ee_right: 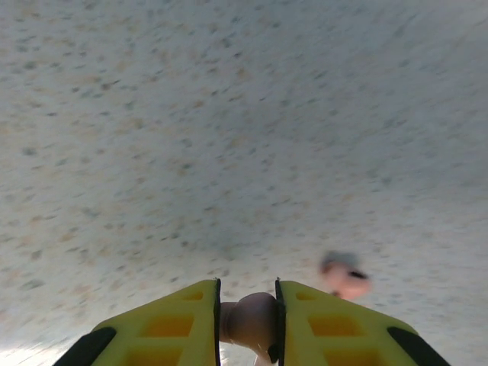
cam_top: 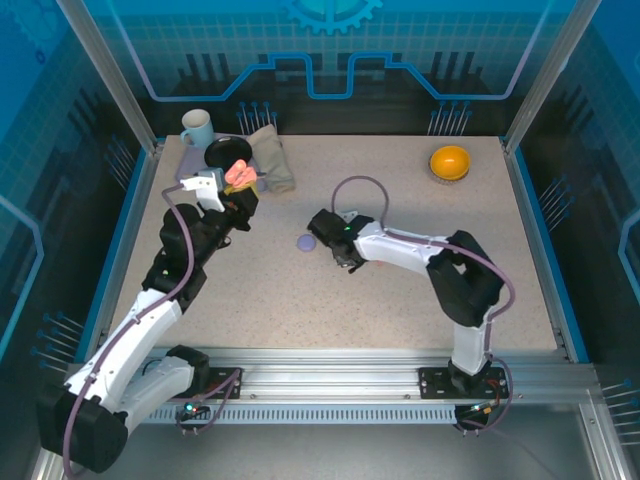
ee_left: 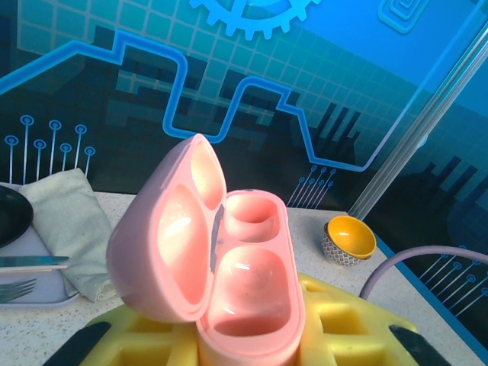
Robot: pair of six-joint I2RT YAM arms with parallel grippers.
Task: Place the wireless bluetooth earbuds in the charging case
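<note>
Within the right claw (ee_right: 247,296), one smooth, rounded salmon-pink earbud (ee_right: 248,322)

Table (cam_top: 400,290): speckled beige.
Far left: mug (cam_top: 197,127), tray (cam_top: 186,172), folded cloth (cam_top: 272,158).
Far right: orange bowl (cam_top: 450,162).
Centre: lilac disc (cam_top: 306,242).
Loose: pink earbud (ee_right: 345,276), blurred.

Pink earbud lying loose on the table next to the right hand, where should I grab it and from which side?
Likely pinch the pink earbud across its rounded body, coming straight down: it lies low on the table, leaving no room underneath. It is blurred, so its stem direction is unclear.
</note>
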